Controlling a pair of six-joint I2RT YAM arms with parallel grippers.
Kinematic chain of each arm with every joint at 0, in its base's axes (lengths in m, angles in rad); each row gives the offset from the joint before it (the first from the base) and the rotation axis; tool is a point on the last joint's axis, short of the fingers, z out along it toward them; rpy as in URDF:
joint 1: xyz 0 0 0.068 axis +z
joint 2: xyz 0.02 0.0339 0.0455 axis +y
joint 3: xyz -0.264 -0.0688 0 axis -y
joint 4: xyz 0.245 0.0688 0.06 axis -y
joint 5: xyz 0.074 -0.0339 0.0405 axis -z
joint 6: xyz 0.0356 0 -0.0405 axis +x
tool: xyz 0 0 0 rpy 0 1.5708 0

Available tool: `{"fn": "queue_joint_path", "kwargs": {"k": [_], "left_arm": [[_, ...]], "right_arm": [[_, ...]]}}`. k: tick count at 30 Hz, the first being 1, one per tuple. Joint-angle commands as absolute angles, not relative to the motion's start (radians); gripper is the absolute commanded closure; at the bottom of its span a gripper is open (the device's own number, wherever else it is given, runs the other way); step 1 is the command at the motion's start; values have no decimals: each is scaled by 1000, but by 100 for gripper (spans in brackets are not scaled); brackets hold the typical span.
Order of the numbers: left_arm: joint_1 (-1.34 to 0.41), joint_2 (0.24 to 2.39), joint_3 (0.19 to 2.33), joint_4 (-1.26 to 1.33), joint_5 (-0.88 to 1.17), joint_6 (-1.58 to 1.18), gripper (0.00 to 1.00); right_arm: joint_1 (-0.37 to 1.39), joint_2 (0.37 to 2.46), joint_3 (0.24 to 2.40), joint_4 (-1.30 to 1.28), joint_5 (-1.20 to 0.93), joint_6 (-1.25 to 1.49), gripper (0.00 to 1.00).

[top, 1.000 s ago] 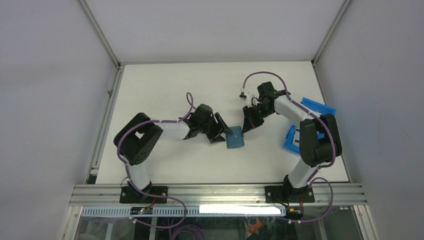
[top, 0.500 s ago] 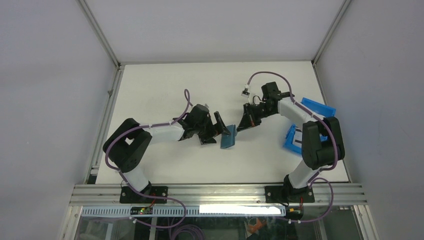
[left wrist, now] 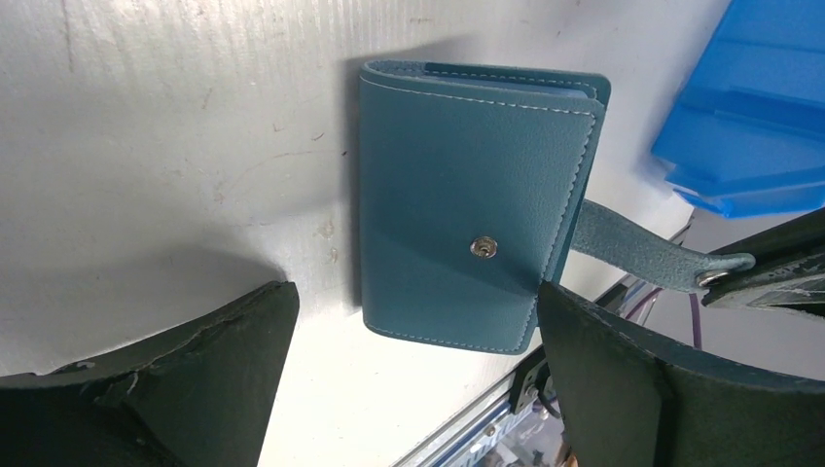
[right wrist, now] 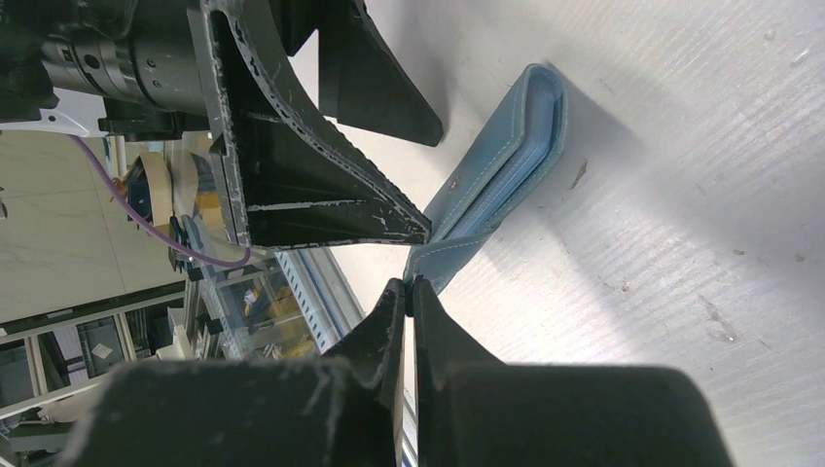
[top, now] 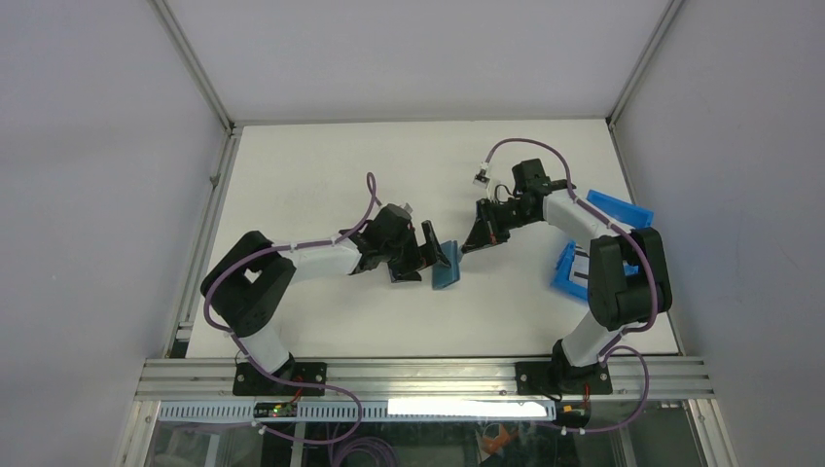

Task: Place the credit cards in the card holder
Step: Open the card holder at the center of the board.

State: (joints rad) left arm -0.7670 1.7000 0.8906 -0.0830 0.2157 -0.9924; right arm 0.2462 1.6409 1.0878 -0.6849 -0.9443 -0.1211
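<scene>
The teal card holder is folded shut near the table's middle and tilted up on one edge. In the left wrist view the card holder shows its snap button and its loose tab. My left gripper is open, with its jaws on either side of the holder's near edge, and grips nothing. My right gripper is shut on the tab's end, just right of the holder. I cannot clearly make out any credit cards.
A bright-blue plastic bin lies at the right behind my right arm, with another blue piece further back. The bin also shows in the left wrist view. The table's front rail runs just below the holder.
The card holder has gone from lying flat to tilted up and looks narrower from above. My left gripper has moved only slightly. My right gripper has risen slightly with the tab.
</scene>
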Motion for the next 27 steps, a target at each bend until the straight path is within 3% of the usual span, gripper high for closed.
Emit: {"fn": "queue_joint_path", "kwargs": {"k": [1, 12, 19, 27], "left_arm": [[-784, 1643, 913, -35, 221, -962, 1], [-804, 1662, 1000, -203, 141, -939, 3], [-830, 1706, 1094, -389, 62, -908, 20], [-826, 1688, 1065, -414, 46, -905, 52]], "right_arm": [[243, 1600, 1097, -650, -995, -106, 100], [244, 1595, 1092, -648, -997, -105, 100], [244, 1593, 1089, -647, -988, -108, 100], [239, 1575, 1094, -672, -884, -141, 100]]}}
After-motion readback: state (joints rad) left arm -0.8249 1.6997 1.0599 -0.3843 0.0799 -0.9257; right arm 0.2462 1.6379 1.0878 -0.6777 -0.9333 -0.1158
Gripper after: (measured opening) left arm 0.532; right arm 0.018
